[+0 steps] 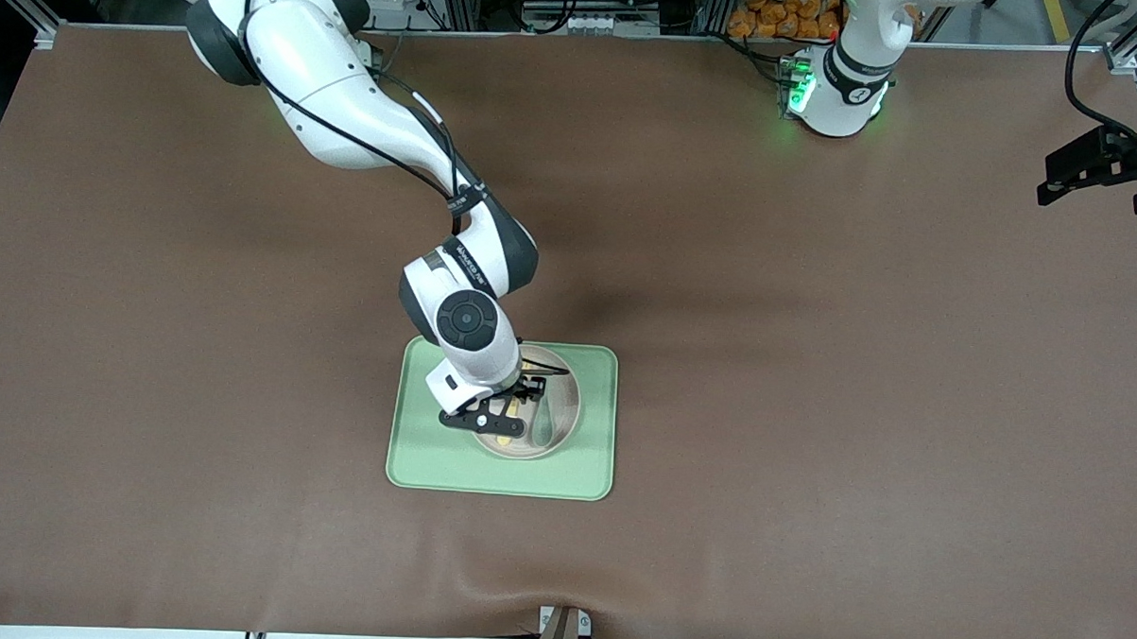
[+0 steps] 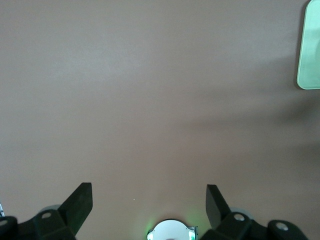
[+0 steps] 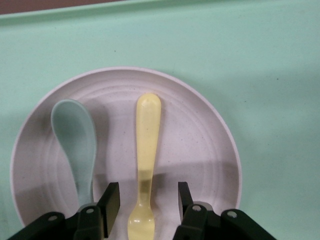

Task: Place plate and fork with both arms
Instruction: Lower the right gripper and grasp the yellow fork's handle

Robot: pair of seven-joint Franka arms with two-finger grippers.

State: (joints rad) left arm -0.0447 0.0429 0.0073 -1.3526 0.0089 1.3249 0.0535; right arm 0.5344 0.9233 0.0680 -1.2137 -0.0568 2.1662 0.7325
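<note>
the brown table [image 1: 813, 366] lies bare around the light green tray [image 1: 431, 466], which carries the plate [image 3: 200, 130] with fork [image 3: 148, 150] and grey-green spoon [image 3: 75, 140] side by side. the left gripper [image 2: 149, 200] waits spread wide, holding nothing, over bare table at its own end. the right gripper [image 3: 149, 200], over the plate, stands partly open, its fingers [image 3: 111, 200] straddling the fork's neck without touching, the spoon just outside one finger.

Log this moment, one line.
right gripper: open astride fork on plate | left gripper: open, waiting | spoon: on plate

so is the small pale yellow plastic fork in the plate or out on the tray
In the plate: the pale yellow plastic fork lies flat on the round beige-pink plate, between the right gripper's fingers.
</note>
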